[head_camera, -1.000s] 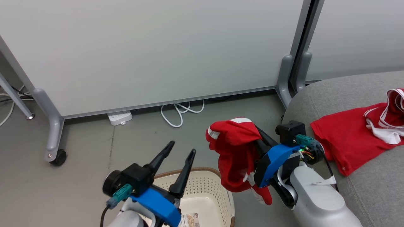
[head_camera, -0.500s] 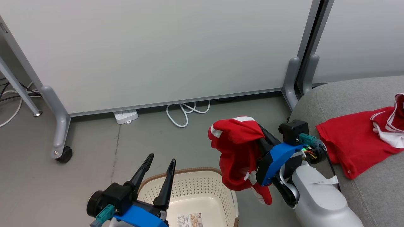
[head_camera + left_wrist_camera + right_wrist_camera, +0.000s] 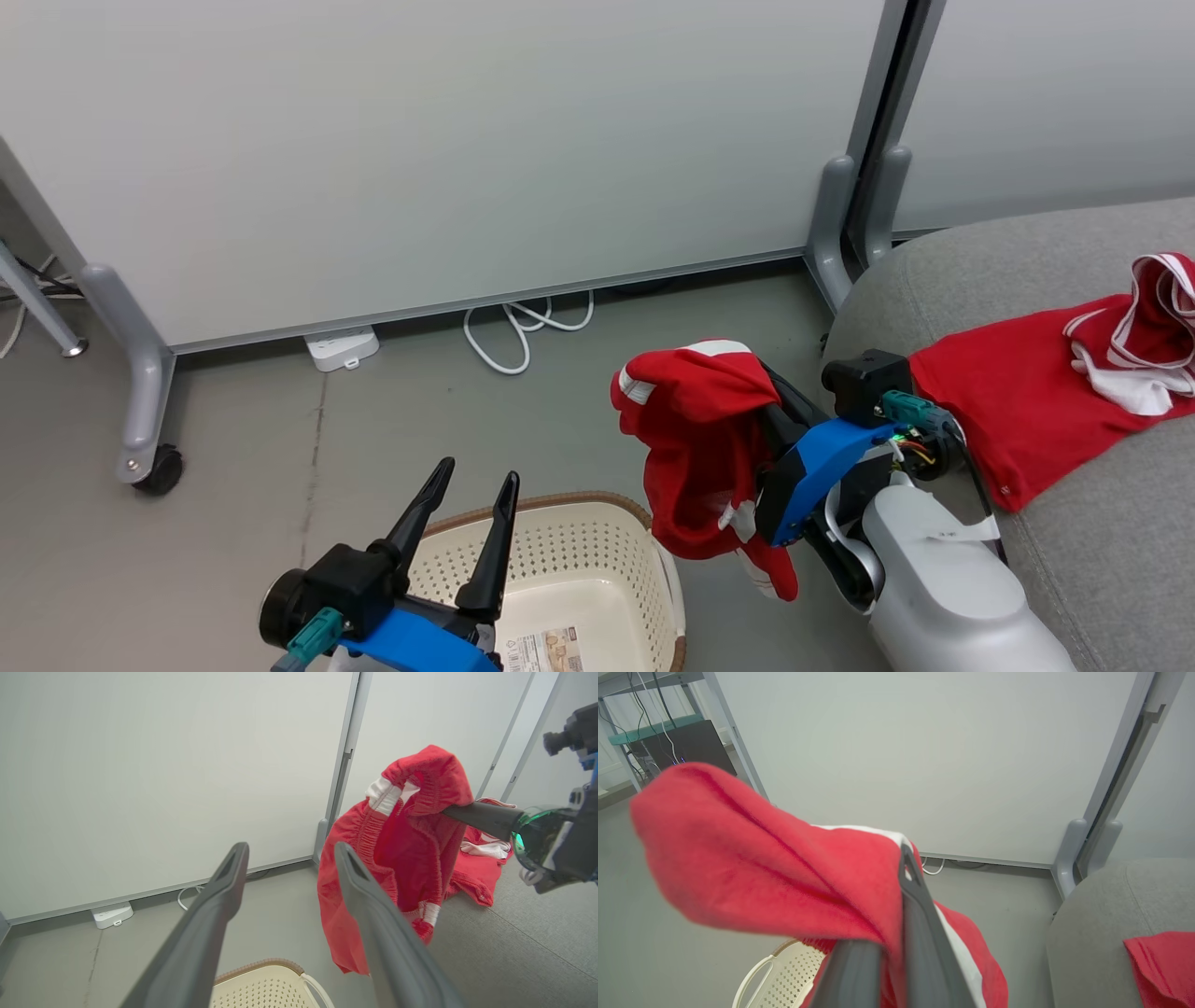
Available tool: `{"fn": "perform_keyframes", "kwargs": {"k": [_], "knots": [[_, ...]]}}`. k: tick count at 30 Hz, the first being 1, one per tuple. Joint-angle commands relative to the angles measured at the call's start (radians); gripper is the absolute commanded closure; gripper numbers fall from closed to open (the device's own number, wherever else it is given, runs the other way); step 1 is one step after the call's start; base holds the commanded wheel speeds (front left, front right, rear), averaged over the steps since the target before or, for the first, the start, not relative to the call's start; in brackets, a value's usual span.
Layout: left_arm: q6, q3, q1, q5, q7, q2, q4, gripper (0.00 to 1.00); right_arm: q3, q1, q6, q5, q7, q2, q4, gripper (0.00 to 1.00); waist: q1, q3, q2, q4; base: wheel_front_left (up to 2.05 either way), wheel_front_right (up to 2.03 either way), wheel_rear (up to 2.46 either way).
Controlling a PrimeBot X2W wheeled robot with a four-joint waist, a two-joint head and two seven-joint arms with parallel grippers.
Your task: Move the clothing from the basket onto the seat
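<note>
A red garment with white stripes (image 3: 695, 448) hangs in the air between the basket and the seat. My right gripper (image 3: 767, 392) is shut on its upper fold, fingertips buried in the cloth. The left wrist view shows this garment (image 3: 411, 826) draped from one dark finger. My left gripper (image 3: 478, 471) stands open and empty above the far rim of the cream perforated basket (image 3: 579, 560). A second red garment (image 3: 1027, 411) with white trim lies spread on the grey seat (image 3: 1102, 560) at the right.
White partition panels stand behind, with grey feet (image 3: 831, 233) beside the seat's corner and a caster foot (image 3: 154, 467) at the left. A white power strip (image 3: 341, 347) and a looped white cable (image 3: 518, 327) lie on the grey floor along the panel.
The head camera has shifted a little. My left gripper has dropped lower and to the left over the basket, still open. The right gripper keeps its hold on the hanging garment.
</note>
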Motion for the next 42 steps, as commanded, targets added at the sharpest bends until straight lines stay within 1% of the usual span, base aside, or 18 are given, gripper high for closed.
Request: {"fn": "perform_keyframes", "kwargs": {"k": [1, 8, 21, 26, 33, 42], "knots": [[-0.007, 0.004, 0.002, 0.005, -0.003, -0.001, -0.002, 0.0, -0.001, -0.003, 0.0, -0.001, 0.0, 0.0, -0.008, 1.0, 0.0, 0.009, 0.0, -0.02, 0.0, 0.0, 0.0], [-0.008, -0.009, -0.023, -0.006, -0.003, 0.006, -0.013, 0.0, 0.004, -0.02, 0.0, 0.007, -0.001, 0.0, -0.022, 1.0, 0.0, 0.039, 0.0, -0.121, 0.0, 0.0, 0.0], [-0.006, -0.012, -0.059, -0.002, -0.003, 0.021, -0.024, 0.0, -0.027, -0.038, 0.0, -0.014, -0.014, 0.0, -0.021, 1.0, 0.0, 0.087, 0.0, -0.347, 0.0, 0.0, 0.0], [-0.005, -0.016, -0.068, -0.001, -0.003, 0.028, -0.021, 0.0, -0.037, -0.037, 0.0, -0.016, -0.019, 0.0, -0.023, 1.0, 0.0, 0.098, 0.0, -0.413, 0.0, 0.0, 0.0], [-0.006, -0.02, -0.074, 0.003, -0.003, 0.032, -0.017, 0.0, -0.043, -0.028, 0.0, -0.019, -0.023, 0.0, -0.022, 1.0, 0.0, 0.107, 0.0, -0.468, 0.0, 0.0, 0.0], [-0.006, -0.026, -0.08, 0.003, -0.003, 0.036, -0.013, 0.0, -0.043, -0.021, 0.0, -0.009, -0.027, 0.0, -0.024, 1.0, 0.0, 0.112, 0.0, -0.479, 0.0, 0.0, 0.0]]}}
